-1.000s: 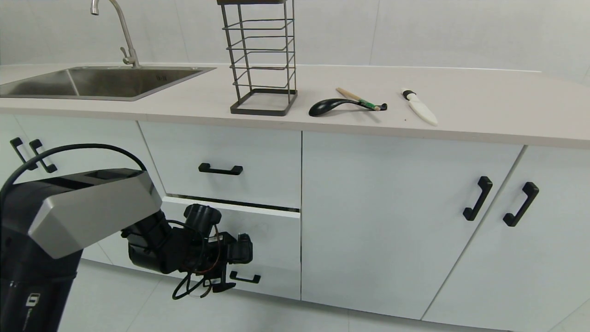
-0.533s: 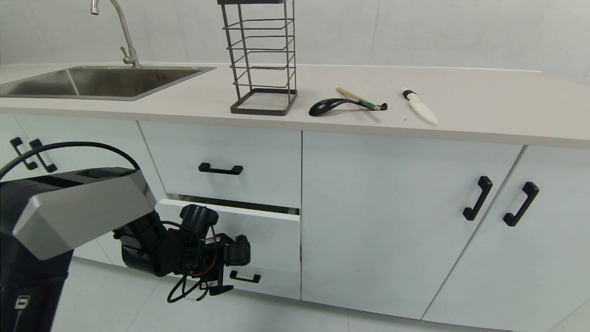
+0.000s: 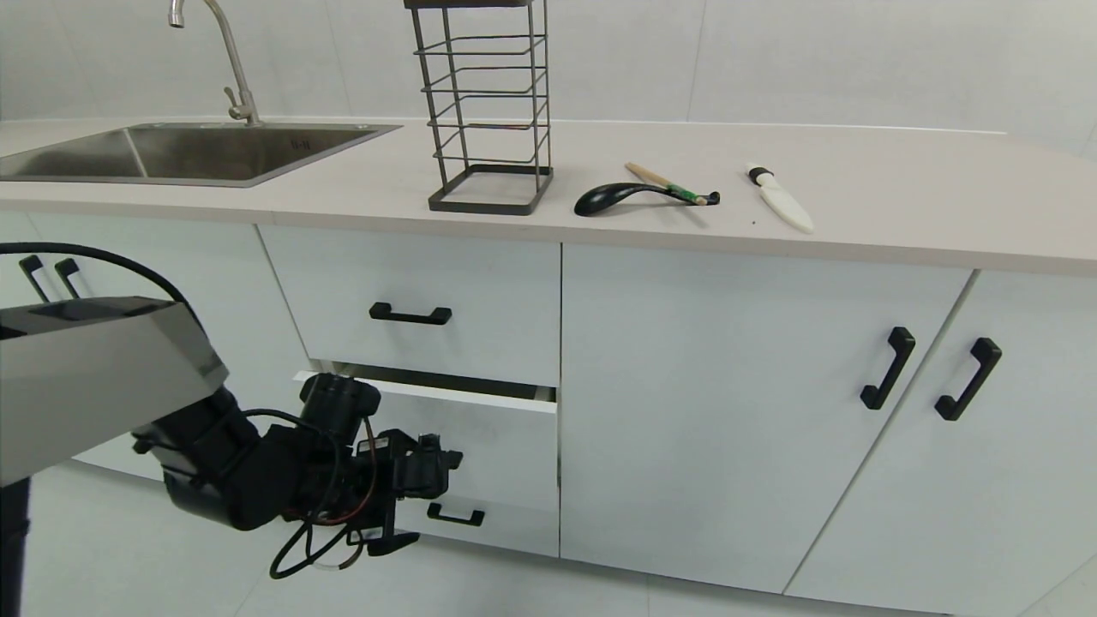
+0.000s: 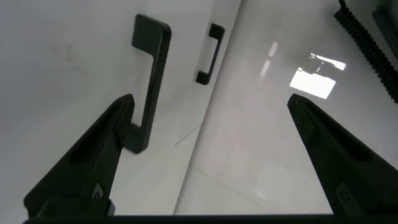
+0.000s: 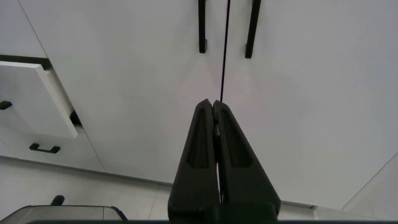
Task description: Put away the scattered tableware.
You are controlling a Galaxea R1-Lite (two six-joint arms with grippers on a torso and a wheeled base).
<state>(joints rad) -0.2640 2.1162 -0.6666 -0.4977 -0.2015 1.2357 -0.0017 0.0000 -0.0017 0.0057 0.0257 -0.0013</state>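
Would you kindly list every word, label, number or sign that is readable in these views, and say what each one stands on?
Small dark stamp on the inner back wall of the stainless steel sink: too small to read.
Black wire rack, black spoon, wooden chopsticks, white knife, white cabinet fronts: no print visible.
Nothing else reads as text.

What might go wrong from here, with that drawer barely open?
The left gripper is open by the handle, not clamped on it, so a pull may slip and leave the drawer too little open. The spoon rests against the chopsticks, so lifting one might drag the other along.
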